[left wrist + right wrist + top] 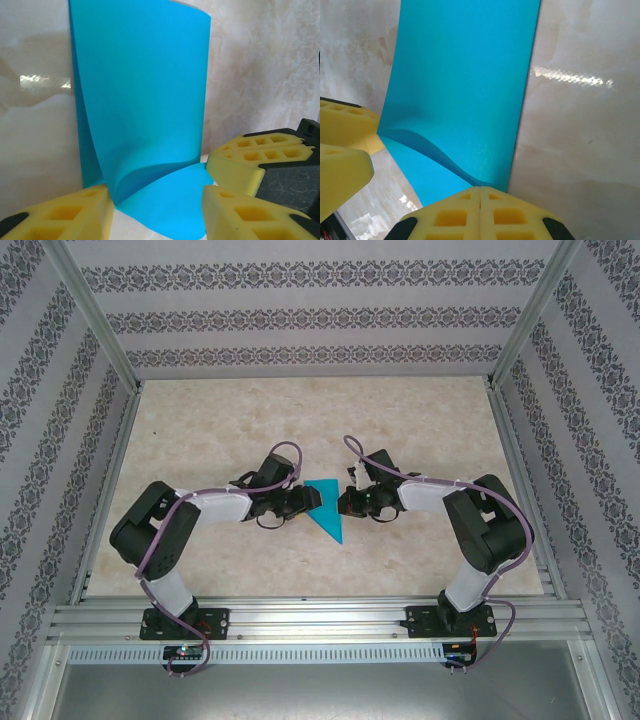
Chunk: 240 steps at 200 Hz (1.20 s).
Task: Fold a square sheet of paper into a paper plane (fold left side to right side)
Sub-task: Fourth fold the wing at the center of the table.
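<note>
- One sheet of paper (328, 510), bright blue, lies on the table (230, 420) in the middle, right between the two hands.
- From above, the sheet looks like a pointed shape with its tip toward the robot, so I think some folding is already done.
- Part of the sheet lies flat on the table. Another part, the lifted side (140, 85), stands up and bends over in a soft curve.
- No sharp line shows where the lifted side meets the flat part. The bend there is round, so I think this fold has started but is not finished.
- The right hand (480, 200) is closed tight. The sheet's edge runs right into its tips, so it looks like it is pinching the sheet and holding that side up.
- The left hand (155, 212) has its two yellow fingers apart. The low end of the sheet lies in the gap between them. One finger is right at the bend, but this hand is not squeezing the paper.
- Lots is left to do, I think. The lifted side must go all the way over and lie flat on the other side, with the edges matched.
- Then the fold must be pressed into a sharp line.
- More folds must come after that before it is a real paper plane.
</note>
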Tool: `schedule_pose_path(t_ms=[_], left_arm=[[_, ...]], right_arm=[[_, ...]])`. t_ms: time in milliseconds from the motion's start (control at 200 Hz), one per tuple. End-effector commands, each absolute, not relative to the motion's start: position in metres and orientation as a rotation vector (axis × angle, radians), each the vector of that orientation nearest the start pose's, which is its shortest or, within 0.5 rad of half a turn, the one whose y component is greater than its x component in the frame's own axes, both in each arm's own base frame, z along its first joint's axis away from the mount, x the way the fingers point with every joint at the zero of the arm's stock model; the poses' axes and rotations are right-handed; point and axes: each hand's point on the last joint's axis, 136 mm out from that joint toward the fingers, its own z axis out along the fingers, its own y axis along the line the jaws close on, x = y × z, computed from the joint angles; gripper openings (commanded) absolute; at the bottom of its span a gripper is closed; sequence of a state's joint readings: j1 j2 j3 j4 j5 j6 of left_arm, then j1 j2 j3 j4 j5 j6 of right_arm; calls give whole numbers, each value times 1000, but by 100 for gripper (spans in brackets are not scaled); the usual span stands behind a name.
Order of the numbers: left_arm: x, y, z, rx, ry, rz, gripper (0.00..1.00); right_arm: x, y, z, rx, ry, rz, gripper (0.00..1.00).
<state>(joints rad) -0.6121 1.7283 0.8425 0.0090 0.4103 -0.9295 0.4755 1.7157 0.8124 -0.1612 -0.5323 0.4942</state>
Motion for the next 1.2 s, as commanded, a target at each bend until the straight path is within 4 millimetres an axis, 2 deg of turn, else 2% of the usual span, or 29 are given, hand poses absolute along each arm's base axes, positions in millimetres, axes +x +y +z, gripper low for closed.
schedule_pose_path(t_ms=[0, 175, 295, 390, 490, 599, 699, 804, 934, 1194], left_arm=[[301, -306, 50, -192, 2686, -1130, 46], [300, -308, 49, -188, 2687, -1128, 45], [299, -310, 50, -183, 2686, -1133, 38], [300, -310, 51, -182, 2682, -1135, 29], [299, -311, 53, -186, 2678, -1139, 20], [300, -312, 57, -202, 2661, -1151, 16], [302, -313, 62, -216, 2644, -1168, 13], [303, -313, 66, -223, 2634, -1178, 13], [302, -314, 68, -246, 2635, -1187, 12], [305, -320, 73, -249, 2628, -1221, 12]], right_arm=[[289, 241, 30, -187, 2742, 987, 7], [289, 239, 29, -180, 2744, 983, 7], [289, 241, 31, -183, 2738, 1001, 7], [290, 242, 33, -186, 2732, 1005, 9], [293, 238, 43, -191, 2703, 973, 19], [294, 228, 60, -195, 2646, 901, 32], [288, 219, 73, -202, 2593, 843, 38], [275, 217, 79, -233, 2542, 762, 38], [256, 226, 76, -327, 2479, 622, 42], [237, 242, 68, -509, 2334, 444, 44]])
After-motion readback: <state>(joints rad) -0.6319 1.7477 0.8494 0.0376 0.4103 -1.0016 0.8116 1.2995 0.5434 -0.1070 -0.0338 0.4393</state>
